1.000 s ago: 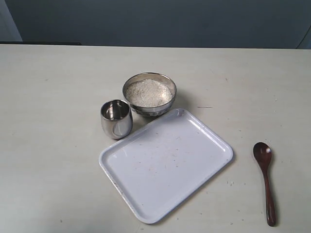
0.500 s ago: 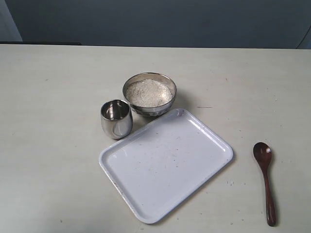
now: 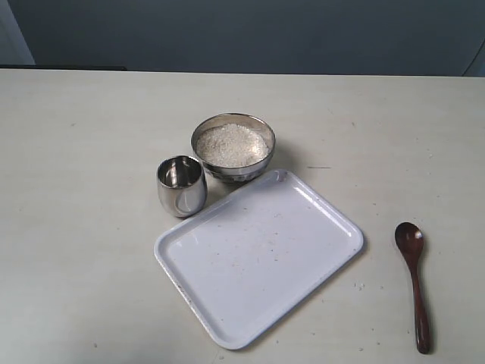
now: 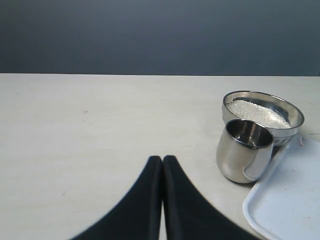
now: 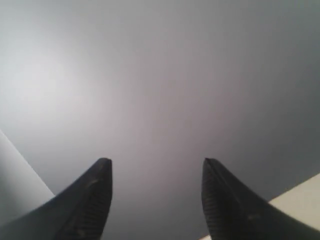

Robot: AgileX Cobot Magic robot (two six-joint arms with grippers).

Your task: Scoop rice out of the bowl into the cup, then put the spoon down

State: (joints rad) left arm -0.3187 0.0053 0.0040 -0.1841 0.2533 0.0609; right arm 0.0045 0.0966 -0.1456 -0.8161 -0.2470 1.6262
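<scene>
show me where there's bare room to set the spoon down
Wide bare table left of the cup and behind the bowl; the white tray is bare. A narrower strip runs between tray and spoon. Crowded where cup, bowl and tray corner meet.

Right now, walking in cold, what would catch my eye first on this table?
A white tray lies askew in the middle of the table. Behind it stands a shiny steel bowl heaped with rice, with a smaller steel cup close beside it. A dark wooden spoon lies alone to the tray's right.
</scene>
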